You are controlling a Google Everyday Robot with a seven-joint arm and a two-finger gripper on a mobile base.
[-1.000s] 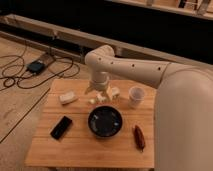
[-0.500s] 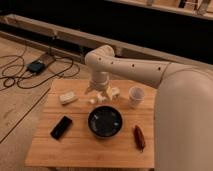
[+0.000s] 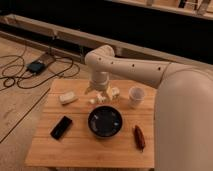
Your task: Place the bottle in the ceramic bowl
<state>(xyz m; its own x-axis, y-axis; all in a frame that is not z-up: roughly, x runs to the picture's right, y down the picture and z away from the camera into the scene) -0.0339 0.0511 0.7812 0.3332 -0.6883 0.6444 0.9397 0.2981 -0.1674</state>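
Wooden table (image 3: 80,150) fills lower frame. Gripper (image 3: 100,96) well above table at centre; open, holds nothing. Bottle (image 3: 113,93) just right of it, above ceramic bowl (image 3: 105,121). Probably light, smooth, rolls easy; take around middle of body.

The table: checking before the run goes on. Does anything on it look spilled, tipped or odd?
Nothing stands out: no spill shows, the white cup stands upright and the ceramic bowl sits level on the table. The gripper is well above the table's far side, just beyond the bowl.
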